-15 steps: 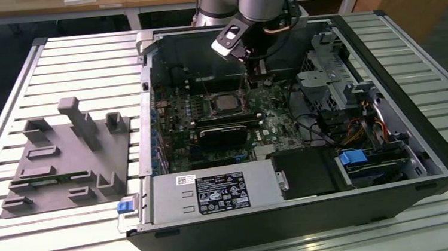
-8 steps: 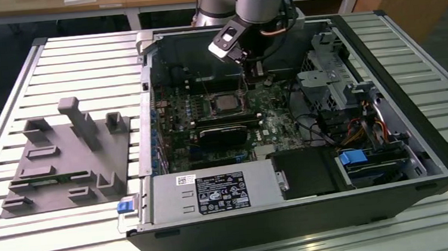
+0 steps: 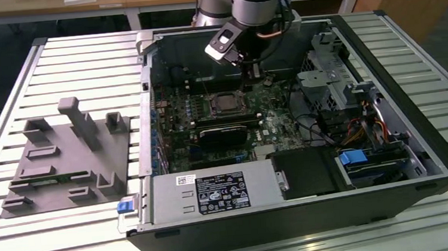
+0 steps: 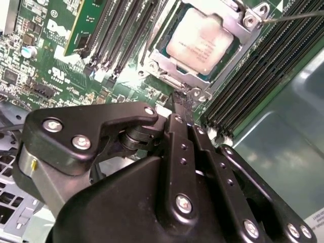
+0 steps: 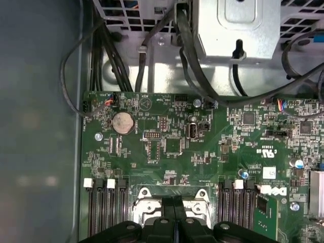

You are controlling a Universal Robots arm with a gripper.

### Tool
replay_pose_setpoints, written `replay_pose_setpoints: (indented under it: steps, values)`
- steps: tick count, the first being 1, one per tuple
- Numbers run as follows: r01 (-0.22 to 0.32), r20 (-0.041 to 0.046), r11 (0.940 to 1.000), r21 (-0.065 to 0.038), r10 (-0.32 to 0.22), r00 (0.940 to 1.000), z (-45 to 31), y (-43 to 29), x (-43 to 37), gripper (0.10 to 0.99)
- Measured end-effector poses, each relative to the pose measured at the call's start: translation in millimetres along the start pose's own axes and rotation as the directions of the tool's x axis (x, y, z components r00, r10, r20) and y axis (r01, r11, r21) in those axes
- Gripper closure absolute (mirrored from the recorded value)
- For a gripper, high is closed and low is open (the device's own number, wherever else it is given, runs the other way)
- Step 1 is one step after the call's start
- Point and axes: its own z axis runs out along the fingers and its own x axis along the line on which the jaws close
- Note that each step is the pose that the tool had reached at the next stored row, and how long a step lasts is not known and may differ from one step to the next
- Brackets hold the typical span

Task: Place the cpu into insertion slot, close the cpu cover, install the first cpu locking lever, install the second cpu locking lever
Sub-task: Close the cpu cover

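The cpu (image 4: 200,40), a dull silver square, lies in the insertion slot (image 3: 212,97) on the green board. The silver cpu cover (image 4: 238,15) lies down over the chip's edges, its window showing the chip's top. A thin locking lever rod (image 4: 293,15) runs out from the cover's corner. My gripper (image 4: 182,98) hangs just beside the socket's edge, its black fingers pressed together with nothing visible between them. The exterior view has the gripper (image 3: 256,75) slightly behind the cpu (image 3: 224,103). In the first wrist view the gripper (image 5: 174,202) is over the socket frame.
The open computer case (image 3: 417,146) lies on a slatted table. Long black memory slots (image 4: 263,66) flank the socket. A black block (image 3: 225,134) sits in front of it, a power supply (image 3: 213,192) nearer still. Drive cage (image 3: 325,81) and cables crowd the exterior view's right. A grey fixture (image 3: 66,156) stands outside.
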Motion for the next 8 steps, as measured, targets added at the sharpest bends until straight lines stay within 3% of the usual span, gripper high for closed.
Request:
replay_pose_setpoints:
  steps: [8]
  values:
    - [0.000,0.0002,1.0000,0.000,0.000,1.0000,5.7,-7.1,0.1,0.980]
